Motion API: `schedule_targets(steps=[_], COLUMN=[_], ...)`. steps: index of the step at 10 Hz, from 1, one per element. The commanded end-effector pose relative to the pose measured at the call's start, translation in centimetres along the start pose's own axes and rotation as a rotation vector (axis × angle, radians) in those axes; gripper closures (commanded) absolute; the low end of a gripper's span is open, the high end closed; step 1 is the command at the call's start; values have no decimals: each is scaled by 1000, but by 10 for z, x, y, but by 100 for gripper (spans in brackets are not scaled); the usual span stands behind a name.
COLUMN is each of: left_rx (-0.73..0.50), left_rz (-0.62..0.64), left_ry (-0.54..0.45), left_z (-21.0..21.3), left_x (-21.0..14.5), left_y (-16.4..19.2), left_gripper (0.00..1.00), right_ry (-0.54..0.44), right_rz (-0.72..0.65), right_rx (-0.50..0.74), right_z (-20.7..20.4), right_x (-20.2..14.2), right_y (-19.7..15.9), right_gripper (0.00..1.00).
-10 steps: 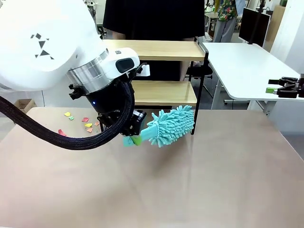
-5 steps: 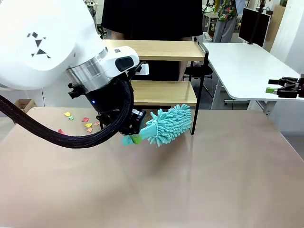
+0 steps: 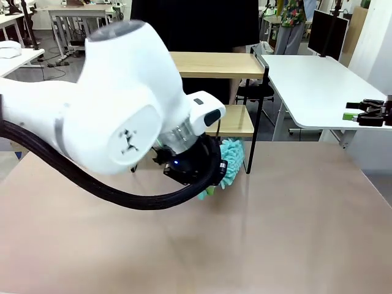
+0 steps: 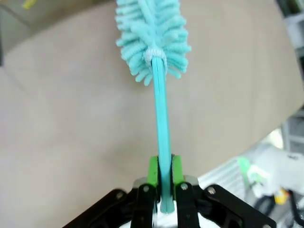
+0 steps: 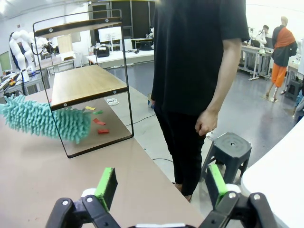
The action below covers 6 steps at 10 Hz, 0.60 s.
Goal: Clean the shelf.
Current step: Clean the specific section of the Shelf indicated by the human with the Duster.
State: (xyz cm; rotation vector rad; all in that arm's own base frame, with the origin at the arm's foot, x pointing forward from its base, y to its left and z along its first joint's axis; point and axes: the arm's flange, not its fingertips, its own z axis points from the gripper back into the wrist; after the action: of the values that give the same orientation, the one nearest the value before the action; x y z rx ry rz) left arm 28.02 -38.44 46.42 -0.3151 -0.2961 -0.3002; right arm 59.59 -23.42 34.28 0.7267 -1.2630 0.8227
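Observation:
The shelf [image 3: 228, 64] stands at the table's far edge: two light wooden boards in a thin black frame, its left half hidden behind my left arm. In the left wrist view my left gripper [image 4: 164, 176] is shut on the thin handle of a teal fluffy duster [image 4: 152, 35]. From the front, the duster's head [image 3: 231, 158] peeks out past my wrist, low beside the shelf's right front leg. The right wrist view has the duster head [image 5: 42, 121] crossing a leg of the shelf [image 5: 83, 80], below the lower board. My right gripper [image 5: 161, 186] is open and holds nothing, off to the right [image 3: 350, 113].
Several coloured paper scraps [image 5: 98, 121] lie on the table to the left of the shelf. A person in black [image 5: 194, 71] stands behind the shelf, hand hanging down. A black stool [image 5: 227, 148] and a white side table [image 3: 312, 86] are at the right.
My left arm has swung right and turned, now covering the shelf's left half. The duster head has moved back toward the shelf's right leg, mostly hidden behind my wrist. The right gripper has not moved.

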Motion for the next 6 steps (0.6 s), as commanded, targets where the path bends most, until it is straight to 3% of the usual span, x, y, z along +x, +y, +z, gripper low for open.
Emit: schedule_targets(steps=[1, 6], left_rx=[45, 78], left_rz=[59, 165], left_ry=[-100, -181], left_z=[-22, -86], left_x=[11, 36], left_y=[-18, -47], left_gripper=[86, 86], right_ry=[-1, -1], right_rz=[5, 5], right_rx=[3, 3], right_z=[-1, -1], right_x=[3, 3], right_y=[1, 1], right_gripper=[0, 0])
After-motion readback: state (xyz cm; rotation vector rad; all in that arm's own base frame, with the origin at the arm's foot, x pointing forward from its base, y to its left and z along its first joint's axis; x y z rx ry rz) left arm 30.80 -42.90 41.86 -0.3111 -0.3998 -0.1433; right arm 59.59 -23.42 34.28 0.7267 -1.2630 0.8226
